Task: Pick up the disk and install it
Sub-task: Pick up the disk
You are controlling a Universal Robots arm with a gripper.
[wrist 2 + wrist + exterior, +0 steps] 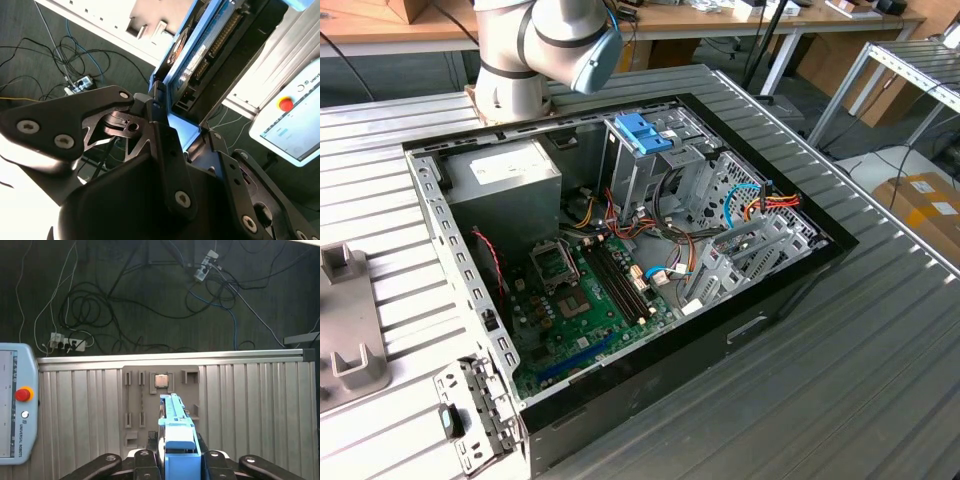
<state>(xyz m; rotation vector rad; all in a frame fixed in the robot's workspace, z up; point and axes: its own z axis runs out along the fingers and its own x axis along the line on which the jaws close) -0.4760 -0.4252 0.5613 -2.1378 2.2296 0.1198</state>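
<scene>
Your gripper (177,459) has its 2 fingers closed on the disk (175,427), pinching the light-blue rails. The drive sits edge-on over the grey fixture plate (145,390) on the ribbed table (250,400). Risks as I read it: the grip looks to be at 1 end, so the drive could pivot. In the case (430,200), loose cables (660,235) crowd the drive cage (700,180), so expect a snag or skewed rails.

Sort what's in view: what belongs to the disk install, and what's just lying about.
Job in hand:
- the disk, clamped in the pincer
- the open computer case

Lying about:
- the teach pendant
- the grey parts holder
- the floor cables
- the power strip
</scene>
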